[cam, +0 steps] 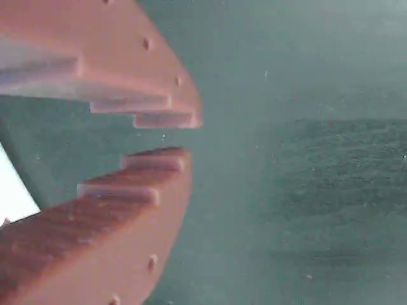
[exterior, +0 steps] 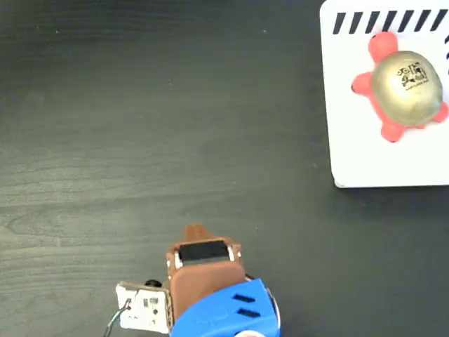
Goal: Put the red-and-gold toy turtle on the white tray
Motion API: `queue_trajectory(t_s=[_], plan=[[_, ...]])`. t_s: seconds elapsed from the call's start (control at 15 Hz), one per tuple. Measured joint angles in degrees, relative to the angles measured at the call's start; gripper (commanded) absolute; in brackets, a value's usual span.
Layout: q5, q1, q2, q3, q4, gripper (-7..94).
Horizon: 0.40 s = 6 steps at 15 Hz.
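In the fixed view the red-and-gold toy turtle (exterior: 407, 81) lies on the white tray (exterior: 351, 154) at the top right, gold shell up with its black mark showing and coral head toward the tray's striped edge. My gripper (exterior: 196, 230) is far from it at the bottom centre, folded back over the arm's base. The wrist view shows the gripper (cam: 184, 136) with brown toothed jaws drawn together to a thin slit. Nothing is between them, only dark table behind.
The arm's brown and blue body (exterior: 224, 309) fills the bottom edge, and a small white circuit board (exterior: 144, 305) with wires sits on its left. The dark wood-grain table (exterior: 140, 140) spreads between the arm and the tray.
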Motion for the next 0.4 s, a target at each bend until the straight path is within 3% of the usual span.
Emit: queue_trajectory(t_s=[0.4], plan=[[0.4,1.0,0.0,0.0,0.0,1]])
